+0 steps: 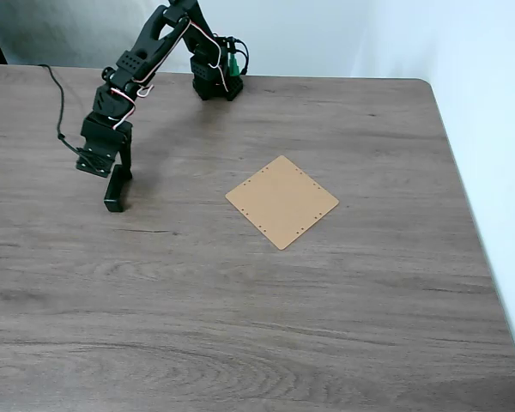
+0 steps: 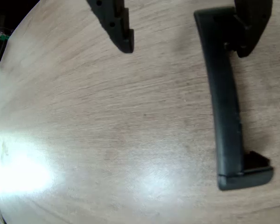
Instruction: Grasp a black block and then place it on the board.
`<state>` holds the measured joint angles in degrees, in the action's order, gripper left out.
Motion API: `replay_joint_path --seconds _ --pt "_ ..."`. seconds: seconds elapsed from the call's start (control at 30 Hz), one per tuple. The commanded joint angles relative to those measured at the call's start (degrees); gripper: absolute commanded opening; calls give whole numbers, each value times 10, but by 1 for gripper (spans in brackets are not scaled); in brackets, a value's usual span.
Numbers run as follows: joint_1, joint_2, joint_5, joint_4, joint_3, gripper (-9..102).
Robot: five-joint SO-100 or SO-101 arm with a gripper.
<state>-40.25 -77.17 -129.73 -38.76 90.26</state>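
- The hand [image 2: 184,44] is spread at the wrist view's top, one finger touching the black block [image 2: 226,107].
- The block lies left of the board [image 1: 281,202] on the tabletop [image 1: 257,326].
- Centre both fingers around the bar before closing.

Fixed view: black block [image 1: 116,190] on table [image 1: 240,326], well left of board [image 1: 281,202].

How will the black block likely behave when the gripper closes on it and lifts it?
The black block looks like a rigid bar, so it probably will not bend. Its flat sides suggest it will not roll. The gripper sits near one end, so the long free end may swing or tilt down.
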Motion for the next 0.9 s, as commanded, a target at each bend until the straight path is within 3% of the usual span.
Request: replay_joint_path --seconds 0.0,0.13,0.3,0.67,0.87 --pt "-10 2 -4 -5 -33 27" --pt "-17 32 4 -4 -52 22" --pt "-19 62 56 -7 -78 0" --pt "-16 60 122 -47 -113 0" --pt "39 -11 263 -133 -120 0"
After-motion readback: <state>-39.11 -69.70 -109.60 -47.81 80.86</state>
